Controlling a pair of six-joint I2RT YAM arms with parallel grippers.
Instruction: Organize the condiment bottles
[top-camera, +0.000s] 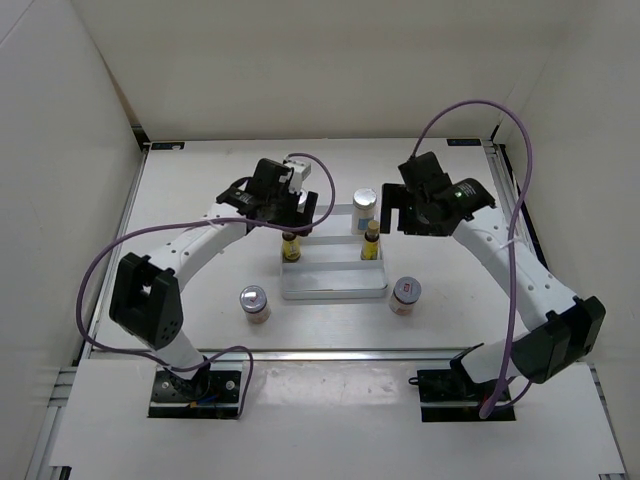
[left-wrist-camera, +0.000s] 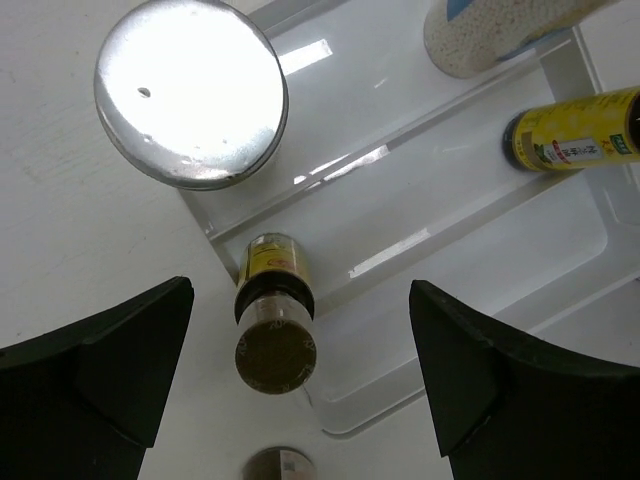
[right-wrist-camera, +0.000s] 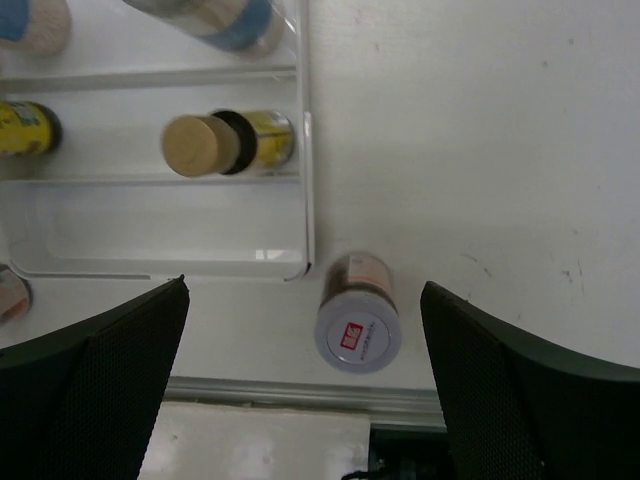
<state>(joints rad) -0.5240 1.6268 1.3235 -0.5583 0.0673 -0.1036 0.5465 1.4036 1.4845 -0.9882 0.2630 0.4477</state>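
Observation:
A white ridged tray (top-camera: 335, 285) sits mid-table. Two amber bottles stand on its middle step, left (top-camera: 291, 245) and right (top-camera: 371, 240). One white silver-capped bottle (top-camera: 364, 208) stands on the back step. The other shows in the left wrist view, by its silver cap (left-wrist-camera: 190, 92). Two squat jars stand on the table in front of the tray, left (top-camera: 255, 303) and right (top-camera: 405, 294). My left gripper (top-camera: 285, 212) is open and empty above the left amber bottle (left-wrist-camera: 274, 330). My right gripper (top-camera: 405, 215) is open and empty, high above the right jar (right-wrist-camera: 358, 325).
White walls enclose the table on the left, back and right. A metal rail (right-wrist-camera: 300, 395) runs along the near table edge. The tray's front step (right-wrist-camera: 150, 235) holds nothing. A purple cable (top-camera: 520, 260) loops over the right arm.

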